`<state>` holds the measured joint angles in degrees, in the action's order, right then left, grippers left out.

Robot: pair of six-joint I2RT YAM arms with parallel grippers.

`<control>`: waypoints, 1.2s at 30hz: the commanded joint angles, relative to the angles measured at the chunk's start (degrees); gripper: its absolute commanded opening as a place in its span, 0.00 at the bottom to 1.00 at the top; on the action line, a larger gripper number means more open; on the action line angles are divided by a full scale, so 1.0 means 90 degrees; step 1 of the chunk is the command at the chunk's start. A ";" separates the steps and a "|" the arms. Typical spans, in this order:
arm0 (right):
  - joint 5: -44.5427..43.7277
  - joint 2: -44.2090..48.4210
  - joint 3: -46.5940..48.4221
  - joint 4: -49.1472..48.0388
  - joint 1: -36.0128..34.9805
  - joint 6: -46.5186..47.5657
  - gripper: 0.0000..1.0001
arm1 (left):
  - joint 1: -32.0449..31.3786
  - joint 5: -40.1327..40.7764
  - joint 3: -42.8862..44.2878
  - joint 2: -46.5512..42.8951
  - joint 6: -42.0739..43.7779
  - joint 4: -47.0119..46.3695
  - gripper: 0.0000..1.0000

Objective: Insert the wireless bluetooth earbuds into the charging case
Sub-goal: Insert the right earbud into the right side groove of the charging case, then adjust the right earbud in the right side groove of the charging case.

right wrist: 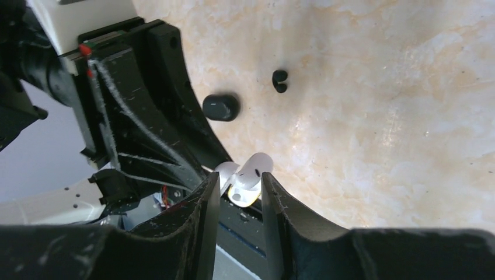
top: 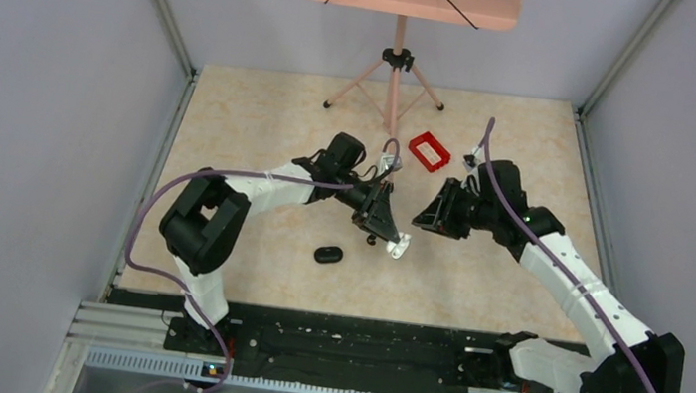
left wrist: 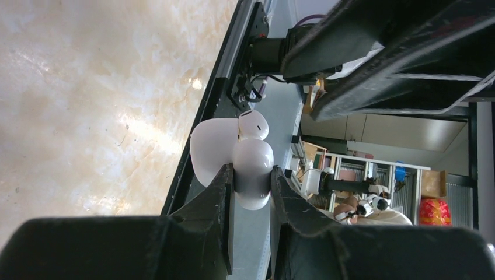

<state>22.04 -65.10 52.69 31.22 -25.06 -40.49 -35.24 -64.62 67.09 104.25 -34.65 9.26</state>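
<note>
The charging case (top: 328, 253), a glossy black oval, lies shut on the table left of both grippers; it also shows in the right wrist view (right wrist: 221, 107). A tiny black earbud (right wrist: 280, 81) lies loose on the table near it. My left gripper (top: 389, 234) (left wrist: 252, 172) is shut on a small white rounded case (left wrist: 253, 169) with its lid (left wrist: 213, 149) open and a white bud (left wrist: 253, 124) seated in it, held above the table. My right gripper (top: 425, 216) (right wrist: 240, 178) is open and empty, its tips just short of that white case (right wrist: 245, 181).
A red rectangular frame (top: 429, 150) lies behind the grippers. A pink stand (top: 395, 72) rises at the back of the table. Grey walls close in both sides, and the arms' black base rail (top: 346, 347) runs along the near edge.
</note>
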 commanded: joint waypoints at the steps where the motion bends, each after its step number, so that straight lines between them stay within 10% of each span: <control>1: -0.0452 -0.0016 0.0228 -0.0020 -0.0085 0.0127 0.31 | 0.0021 -0.0008 -0.0025 -0.0438 -0.0272 -0.0553 0.00; 12: -0.0377 -0.0555 0.0421 -0.0115 -0.0089 0.0287 0.01 | 0.0029 0.0040 0.0008 -0.0490 -0.0211 -0.0459 0.00; 36: 0.0469 -0.0265 0.0091 -0.0113 -0.0247 0.0654 0.00 | 0.0031 0.0158 0.0180 -0.0378 -0.0223 -0.0413 0.00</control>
<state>24.71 -69.17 53.67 31.18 -26.06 -35.55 -35.22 -63.33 66.96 102.83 -36.34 6.61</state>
